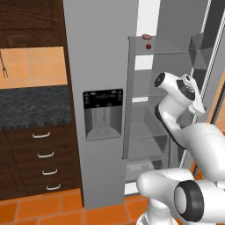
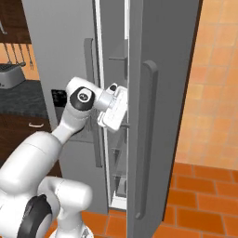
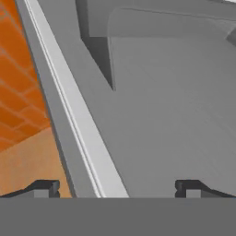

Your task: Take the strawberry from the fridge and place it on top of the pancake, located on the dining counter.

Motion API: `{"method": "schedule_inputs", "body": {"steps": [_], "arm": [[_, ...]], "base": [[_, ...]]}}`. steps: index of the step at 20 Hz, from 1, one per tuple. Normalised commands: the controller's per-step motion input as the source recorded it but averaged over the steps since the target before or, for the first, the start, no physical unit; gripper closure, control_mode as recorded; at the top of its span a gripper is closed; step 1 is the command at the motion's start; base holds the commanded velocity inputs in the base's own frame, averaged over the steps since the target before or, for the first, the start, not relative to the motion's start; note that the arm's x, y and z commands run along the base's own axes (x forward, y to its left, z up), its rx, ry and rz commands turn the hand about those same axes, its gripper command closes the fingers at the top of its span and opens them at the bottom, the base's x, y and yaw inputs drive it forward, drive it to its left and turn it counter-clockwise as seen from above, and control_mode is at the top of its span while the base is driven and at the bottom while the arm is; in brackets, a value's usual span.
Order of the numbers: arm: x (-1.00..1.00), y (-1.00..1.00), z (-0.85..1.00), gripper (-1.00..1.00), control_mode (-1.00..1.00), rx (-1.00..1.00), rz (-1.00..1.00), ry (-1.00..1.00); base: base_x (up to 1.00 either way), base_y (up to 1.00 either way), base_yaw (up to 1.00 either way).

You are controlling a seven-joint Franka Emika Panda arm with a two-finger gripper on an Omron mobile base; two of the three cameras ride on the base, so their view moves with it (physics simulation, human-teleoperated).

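Observation:
The grey fridge (image 1: 103,66) stands with its right door (image 2: 153,116) swung open and its grey shelves bare below. The strawberry (image 1: 148,46), tiny and dark red, rests on a high shelf. My white hand (image 1: 193,93) is at mid height inside the opening, well below and to the right of the strawberry. From the right it (image 2: 114,109) reaches into the gap beside the open door. My gripper (image 3: 117,189) is open, with nothing between its fingertips (image 3: 46,188), and faces a grey inner wall and a white door seal (image 3: 78,124). The pancake and the dining counter are out of view.
A paler pink oblong item (image 1: 146,37) lies just above the strawberry. A dark-topped wall counter (image 1: 35,105) with drawers stands left of the fridge, with a toaster (image 2: 9,74) on it. The open door closes off the right side; the floor (image 2: 200,204) is orange tile.

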Motion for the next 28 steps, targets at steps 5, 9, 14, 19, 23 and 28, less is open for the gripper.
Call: {"method": "schedule_inputs", "body": {"steps": [5,9,14,19,23,28], "arm": [[-0.28,-0.84,-0.13,-1.00,-1.00,0.00,0.01,0.24],[-0.37,-0.97,-0.02,-1.00,-1.00,0.00,-0.04,0.24],[-0.14,-0.32,-0.14,-1.00,-1.00,-0.02,0.01,0.08],[-0.55,0.40,-0.04,-1.00,-1.00,-0.02,0.10,0.00],[-0.52,1.00,0.00,-1.00,-1.00,0.00,0.22,-0.08],[-0.33,1.00,-0.13,-1.00,-1.00,0.14,0.09,-0.17]], "base": [[0.00,0.00,0.00],[0.00,0.00,0.00],[0.00,0.00,0.00],[0.00,0.00,0.00],[0.00,0.00,0.00],[0.00,0.00,0.00]]}}
